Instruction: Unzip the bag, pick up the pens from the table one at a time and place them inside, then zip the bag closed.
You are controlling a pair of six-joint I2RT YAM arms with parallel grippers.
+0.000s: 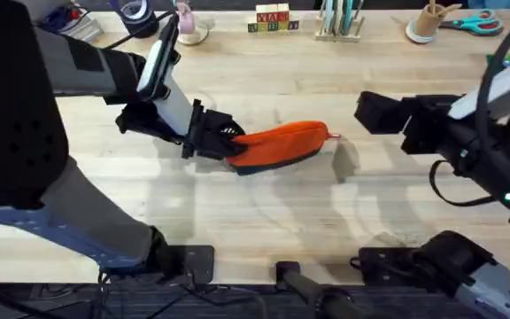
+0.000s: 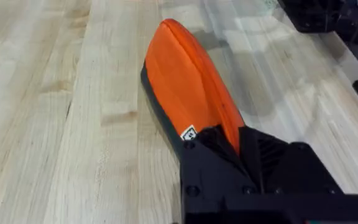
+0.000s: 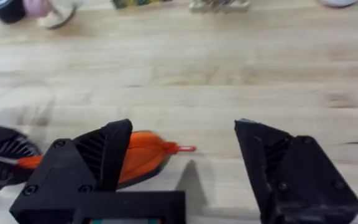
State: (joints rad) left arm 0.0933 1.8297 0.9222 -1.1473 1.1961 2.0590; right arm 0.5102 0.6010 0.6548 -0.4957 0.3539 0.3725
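1. Near the middle of the large light-coloured wooden plank table (image 1: 264, 221) lies the small oval orange fabric pouch with a dark navy base (image 1: 282, 146), resting on its side with its long axis running left to right.
2. At the pouch's right end a thin orange pull tab (image 1: 333, 136) sticks out toward the right arm; it also shows in the right wrist view (image 3: 180, 149).
3. From the lower left, the left arm reaches across to the pouch's left end, where the left gripper (image 1: 222, 140), black and two-fingered, is clenched on the fabric.
4. From the left wrist camera, the pouch (image 2: 188, 93) stretches away from the left gripper (image 2: 229, 146), whose black fingers (image 2: 263, 155) pinch the near end, right beside a small white label (image 2: 189, 132).
5. Off to the right, the right gripper (image 1: 366, 111) hovers above the table, well apart from the pull tab, touching nothing.
6. From the right wrist camera, the right gripper (image 3: 182, 155) has its two black fingers (image 3: 272, 155) spread wide, released, with the pouch (image 3: 138, 158) and tab showing between them farther off.
7. Along the far edge of the table stand a row of lettered wooden blocks (image 1: 272, 19) and a small wooden rack of pale upright sticks (image 1: 339, 19).
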